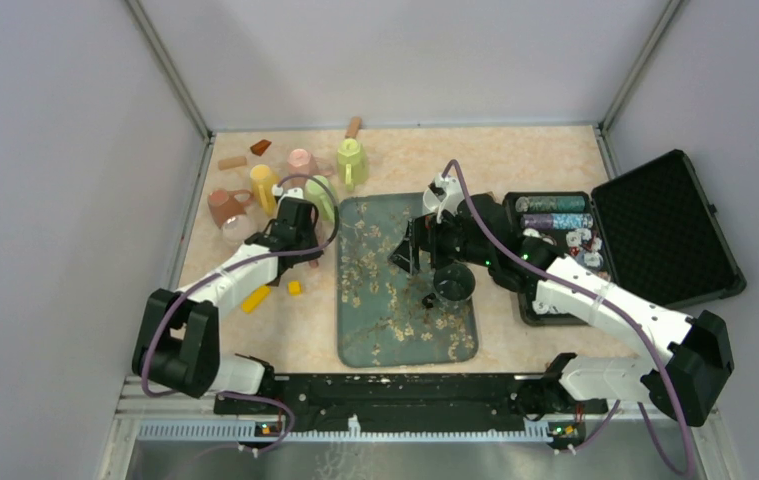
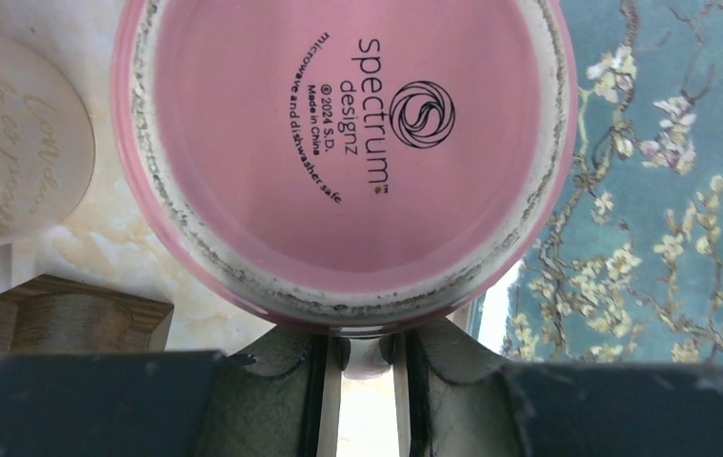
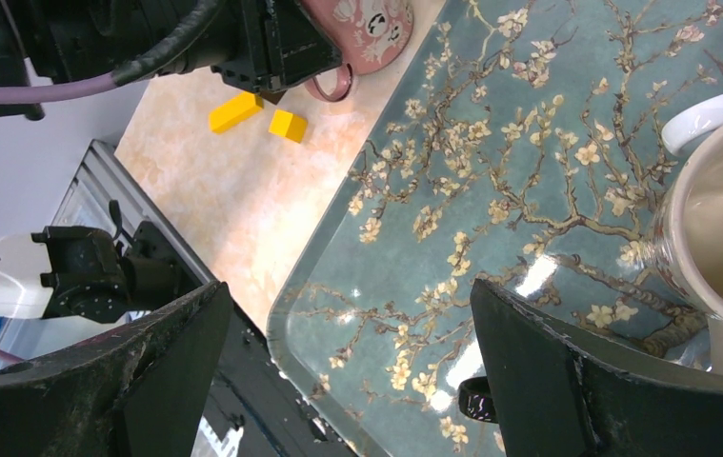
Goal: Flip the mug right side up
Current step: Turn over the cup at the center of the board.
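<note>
A pink mug [image 2: 348, 143] fills the left wrist view, its printed base facing the camera. My left gripper [image 2: 367, 357] is shut on the mug's handle just below that base, beside the left edge of the floral tray [image 2: 662, 219]. In the right wrist view the same mug [image 3: 367, 29] shows a flowered side, with its handle loop at the left gripper's tip. In the top view the left gripper [image 1: 303, 245] hides most of the mug. My right gripper [image 3: 352, 305] is open and empty above the tray [image 1: 375, 320], next to a cream mug [image 3: 719, 238].
Several mugs stand at the back left: brown [image 1: 225, 207], yellow [image 1: 263, 185], green [image 1: 350, 160]. A dark mug [image 1: 452, 285] and a white one [image 1: 440, 195] are on the tray. Two yellow blocks [image 1: 255, 298] lie left of the tray. An open black case [image 1: 655, 230] is on the right.
</note>
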`<state>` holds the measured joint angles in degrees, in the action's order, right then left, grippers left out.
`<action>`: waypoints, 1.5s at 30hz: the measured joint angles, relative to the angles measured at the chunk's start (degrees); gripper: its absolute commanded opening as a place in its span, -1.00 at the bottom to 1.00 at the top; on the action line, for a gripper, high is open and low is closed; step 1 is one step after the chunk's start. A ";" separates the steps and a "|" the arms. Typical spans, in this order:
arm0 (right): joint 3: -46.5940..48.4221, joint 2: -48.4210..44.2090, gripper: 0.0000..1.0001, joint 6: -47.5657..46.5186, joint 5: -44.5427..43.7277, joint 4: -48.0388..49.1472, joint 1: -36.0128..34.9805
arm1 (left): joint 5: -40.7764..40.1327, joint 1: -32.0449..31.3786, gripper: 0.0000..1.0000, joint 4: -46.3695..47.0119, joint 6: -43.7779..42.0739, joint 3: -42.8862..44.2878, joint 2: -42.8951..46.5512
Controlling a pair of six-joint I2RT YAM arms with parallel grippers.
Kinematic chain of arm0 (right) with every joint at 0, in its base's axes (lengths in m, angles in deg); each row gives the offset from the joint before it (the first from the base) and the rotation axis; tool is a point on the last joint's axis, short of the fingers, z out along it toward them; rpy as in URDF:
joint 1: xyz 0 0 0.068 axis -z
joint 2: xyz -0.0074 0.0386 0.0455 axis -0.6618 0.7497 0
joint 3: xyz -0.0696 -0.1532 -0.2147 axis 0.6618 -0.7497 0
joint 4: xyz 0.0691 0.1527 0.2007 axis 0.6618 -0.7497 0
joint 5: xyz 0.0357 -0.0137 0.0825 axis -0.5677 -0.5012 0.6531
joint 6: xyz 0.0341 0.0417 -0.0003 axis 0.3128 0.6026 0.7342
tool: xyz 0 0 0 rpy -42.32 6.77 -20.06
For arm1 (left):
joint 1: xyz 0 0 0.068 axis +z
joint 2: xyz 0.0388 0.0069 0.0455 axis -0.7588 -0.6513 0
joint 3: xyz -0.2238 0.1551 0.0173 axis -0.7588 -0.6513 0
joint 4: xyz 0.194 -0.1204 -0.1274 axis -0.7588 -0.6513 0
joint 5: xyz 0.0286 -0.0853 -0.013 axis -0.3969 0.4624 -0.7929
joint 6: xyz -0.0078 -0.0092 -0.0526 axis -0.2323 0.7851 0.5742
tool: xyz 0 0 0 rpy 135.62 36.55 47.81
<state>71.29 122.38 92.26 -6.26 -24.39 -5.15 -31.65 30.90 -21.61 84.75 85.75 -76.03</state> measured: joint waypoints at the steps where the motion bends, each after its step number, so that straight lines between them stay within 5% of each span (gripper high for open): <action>1: 0.00 0.00 0.93 0.00 0.00 0.00 0.00 | 0.07 -0.20 -1.00 -0.44 -0.04 0.04 0.66; 11: 0.00 0.00 0.93 0.72 -0.09 0.24 0.00 | 3.48 -0.83 -1.00 -3.89 -1.01 3.08 10.71; 20: 0.92 0.04 0.93 3.45 0.17 4.94 0.02 | 19.74 -0.83 -1.00 0.04 2.86 5.92 15.52; 32: 1.33 0.07 0.90 10.08 6.40 18.64 3.78 | 41.05 -0.85 -1.00 26.08 19.08 5.92 16.28; 45: 1.27 0.17 0.73 17.20 11.52 33.27 5.20 | 52.41 -0.85 -1.00 60.06 40.24 5.77 8.68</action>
<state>72.56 122.56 109.46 5.25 8.87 0.05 20.77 30.05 38.46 124.99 91.52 -67.35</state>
